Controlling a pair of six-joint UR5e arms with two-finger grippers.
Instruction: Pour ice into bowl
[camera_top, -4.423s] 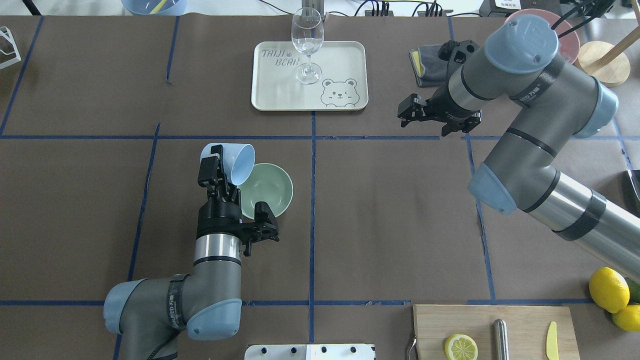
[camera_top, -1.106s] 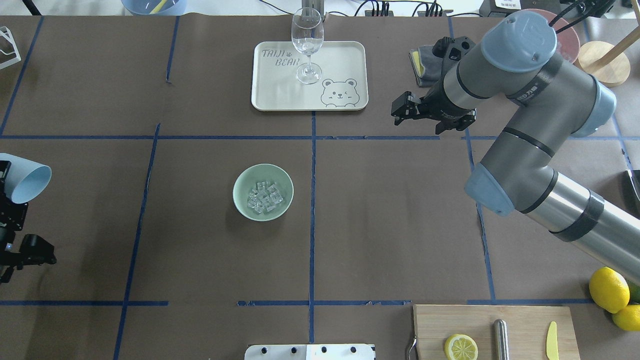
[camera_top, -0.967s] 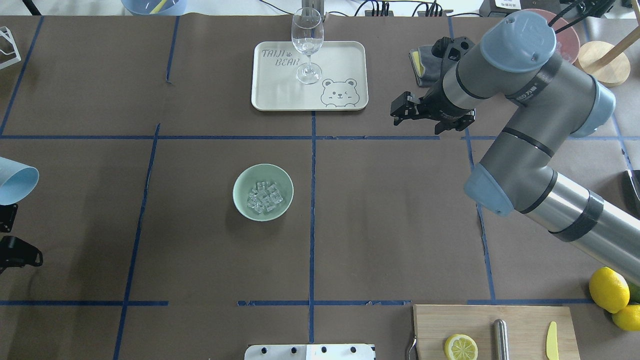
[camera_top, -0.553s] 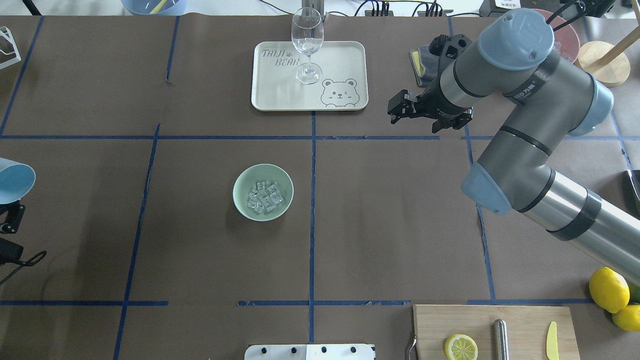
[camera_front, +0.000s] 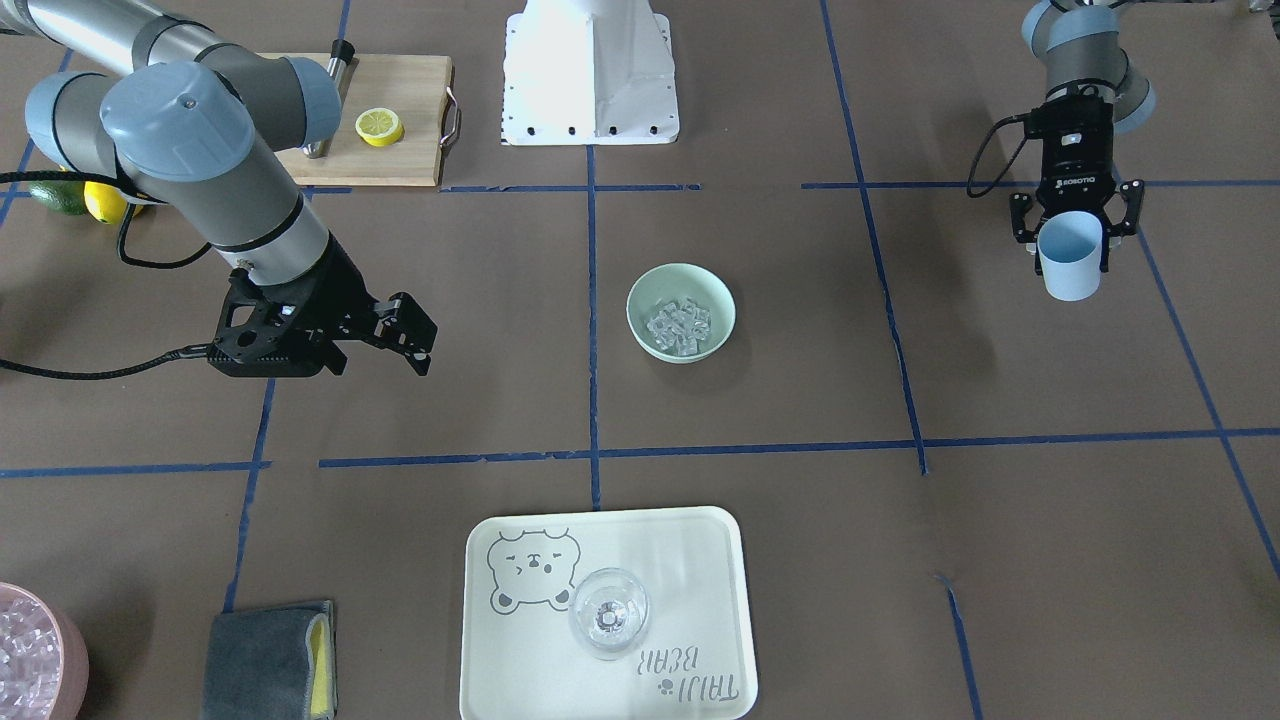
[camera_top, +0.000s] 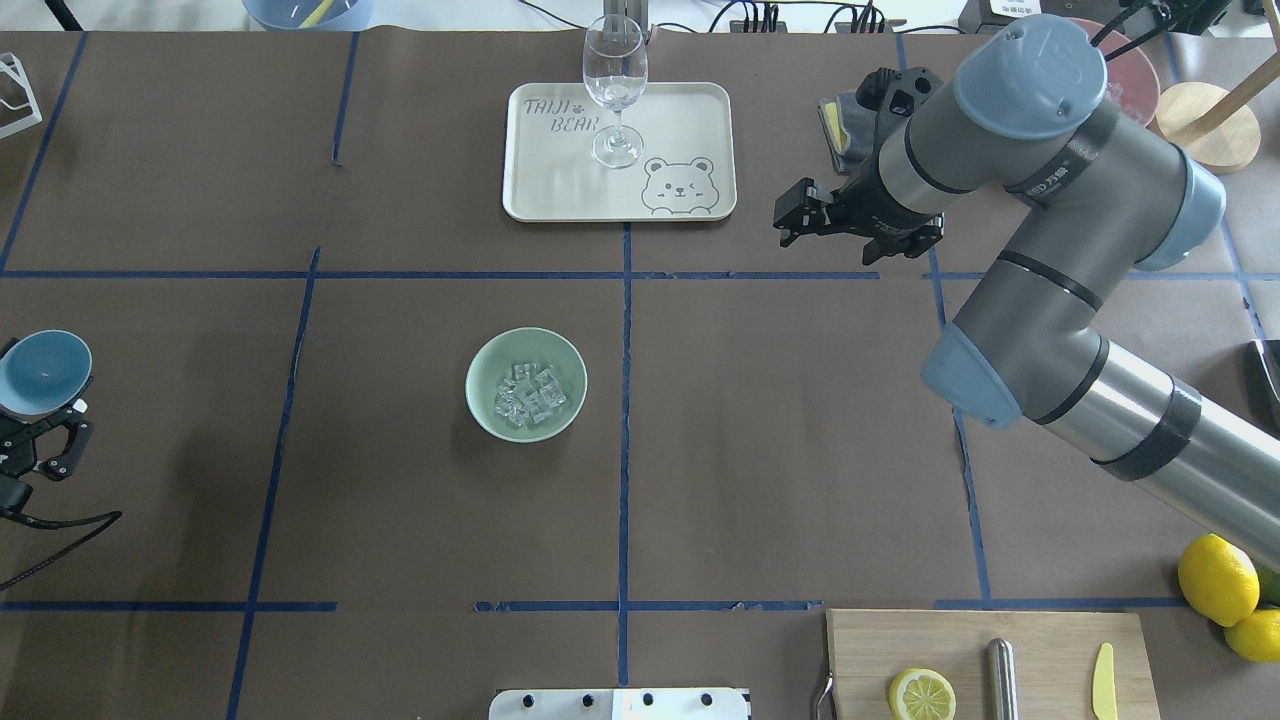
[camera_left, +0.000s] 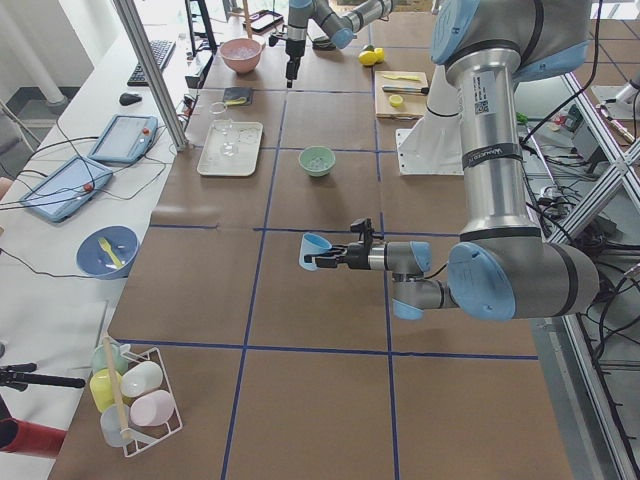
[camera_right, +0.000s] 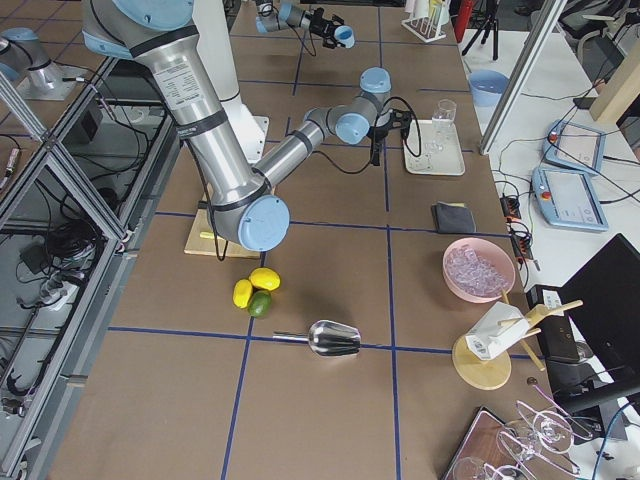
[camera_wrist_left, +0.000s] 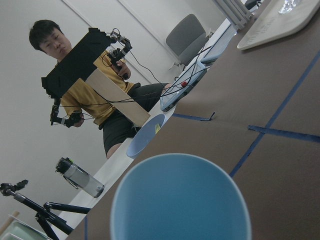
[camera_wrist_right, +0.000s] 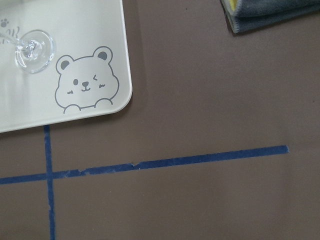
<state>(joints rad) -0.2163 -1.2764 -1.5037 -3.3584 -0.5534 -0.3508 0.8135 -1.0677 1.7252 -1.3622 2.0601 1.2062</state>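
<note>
Brown paper crossed with blue tape covers the tabletop (camera_top: 780, 450), and the task's things sit left of its middle line in the overhead view. The right arm, the bulkiest thing in sight, reaches in toward the far side. Its hand (camera_top: 790, 220) hangs spread and empty just beside the cream tray (camera_top: 680, 120), well apart from the bowl. The left hand (camera_front: 1070, 250) is off at the tabletop's left edge, pinching a light blue cup (camera_top: 42, 370) by its sides. The cup looks empty inside.

The pale green bowl (camera_top: 485, 410) stands upright and alone, with nothing touching it. It looks light, stiff and smooth-walled, so a hold would best go over the rim, one finger inside and one outside. Pressing on the round flank would likely slip.

The ice (camera_top: 530, 392) lies heaped in the bottom of the bowl, and none shows on the paper around it. By that the pour looks done. The cubes are small, hard, loose and probably slick, so they are better tipped from a container than pinched singly.
</note>
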